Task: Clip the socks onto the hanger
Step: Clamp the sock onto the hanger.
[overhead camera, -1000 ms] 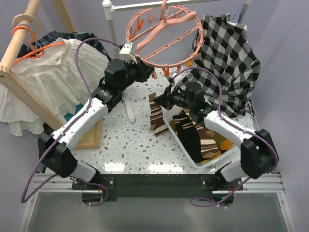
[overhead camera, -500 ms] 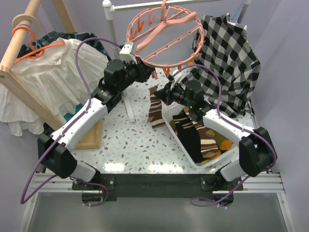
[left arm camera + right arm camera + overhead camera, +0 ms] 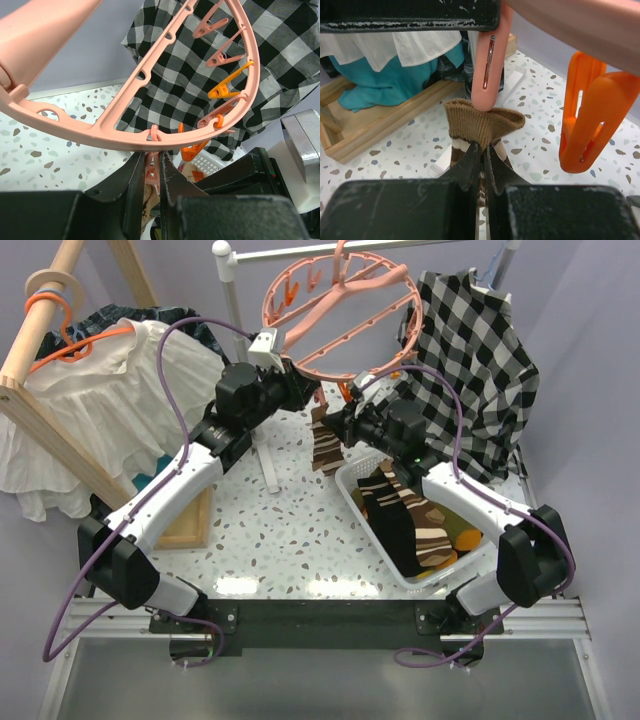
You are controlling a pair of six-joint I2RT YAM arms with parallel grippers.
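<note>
The salmon-pink hanger ring (image 3: 340, 315) hangs from the back rail. My left gripper (image 3: 308, 395) (image 3: 152, 162) is shut on one of its pink clips (image 3: 151, 172) under the near rim (image 3: 125, 137). My right gripper (image 3: 338, 425) (image 3: 483, 147) is shut on a brown striped sock (image 3: 480, 122) just below its cuff. It holds the sock (image 3: 325, 448) up so the cuff touches the tip of that pink clip (image 3: 486, 65). More striped, black and orange-toed socks (image 3: 415, 520) lie in the white basket (image 3: 352, 490).
A black-and-white checked shirt (image 3: 470, 350) hangs behind the ring on the right. An orange clip (image 3: 590, 115) dangles close to the right of the sock. A white blouse on an orange coat hanger (image 3: 90, 390) and a wooden frame (image 3: 185, 525) stand on the left.
My right gripper has lifted the striped sock up and back, from where it hung left of the basket, to the clip held by my left gripper. The left arm has barely moved.
</note>
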